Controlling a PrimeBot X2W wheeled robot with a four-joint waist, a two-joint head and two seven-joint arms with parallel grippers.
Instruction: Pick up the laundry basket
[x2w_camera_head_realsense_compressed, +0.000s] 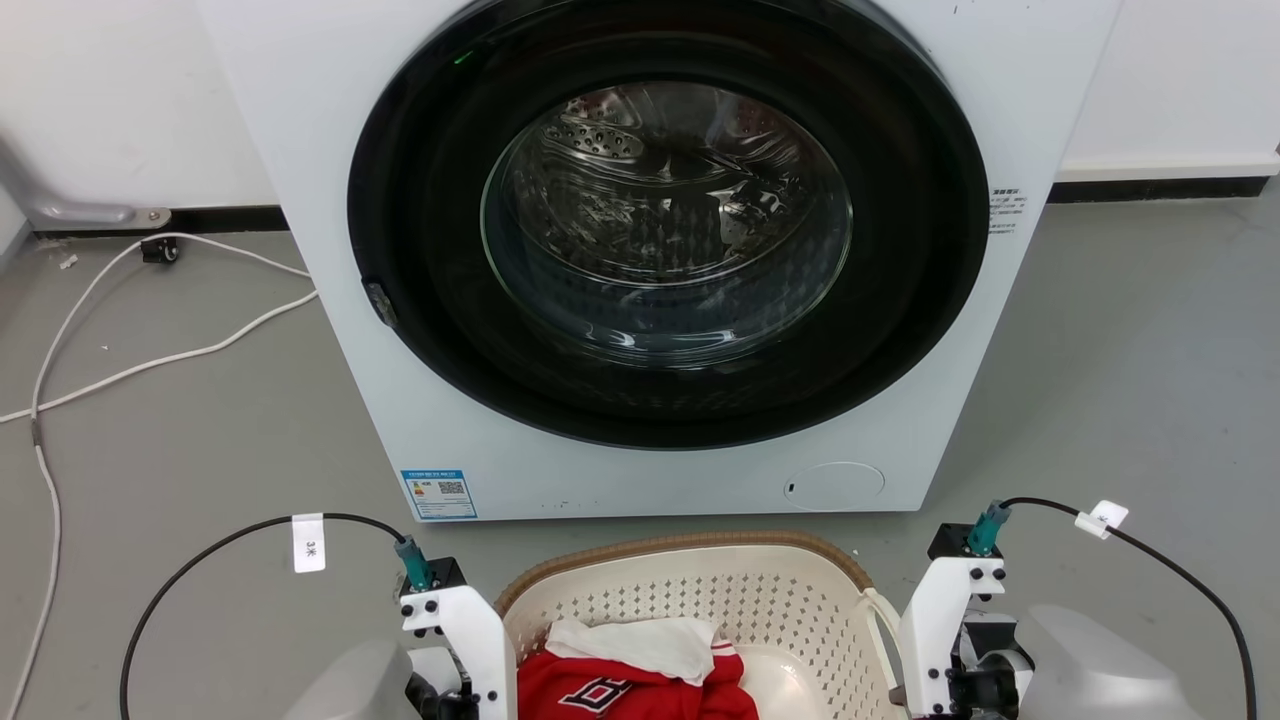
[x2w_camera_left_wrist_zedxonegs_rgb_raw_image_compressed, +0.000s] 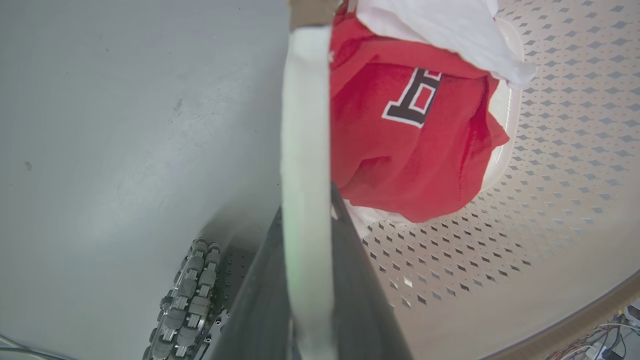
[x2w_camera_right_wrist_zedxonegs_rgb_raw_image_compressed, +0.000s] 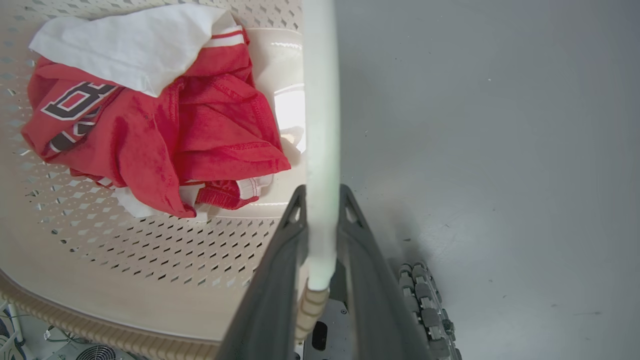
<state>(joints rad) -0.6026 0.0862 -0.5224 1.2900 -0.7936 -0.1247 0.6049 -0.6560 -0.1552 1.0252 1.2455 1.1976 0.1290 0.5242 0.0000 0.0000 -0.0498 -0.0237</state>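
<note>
The laundry basket (x2w_camera_head_realsense_compressed: 700, 600) is cream-white and perforated with a brown woven rim, and sits at the bottom middle of the head view, just in front of the washing machine. A red garment (x2w_camera_head_realsense_compressed: 620, 690) and a white cloth (x2w_camera_head_realsense_compressed: 640, 645) lie inside it. In the left wrist view, my left gripper (x2w_camera_left_wrist_zedxonegs_rgb_raw_image_compressed: 306, 200) is shut on the basket's white side handle (x2w_camera_left_wrist_zedxonegs_rgb_raw_image_compressed: 305, 125), beside the perforated wall (x2w_camera_left_wrist_zedxonegs_rgb_raw_image_compressed: 500, 240). On the other side, my right gripper (x2w_camera_right_wrist_zedxonegs_rgb_raw_image_compressed: 322, 192) is shut on the opposite white handle (x2w_camera_right_wrist_zedxonegs_rgb_raw_image_compressed: 322, 100). Both pairs of fingers point down toward the floor.
A white front-loading washing machine (x2w_camera_head_realsense_compressed: 330, 150) with its round dark door shut stands directly ahead. A white cable (x2w_camera_head_realsense_compressed: 150, 360) trails over the grey floor at the left. My base's wheels (x2w_camera_left_wrist_zedxonegs_rgb_raw_image_compressed: 185, 300) (x2w_camera_right_wrist_zedxonegs_rgb_raw_image_compressed: 425, 310) show below the basket's sides.
</note>
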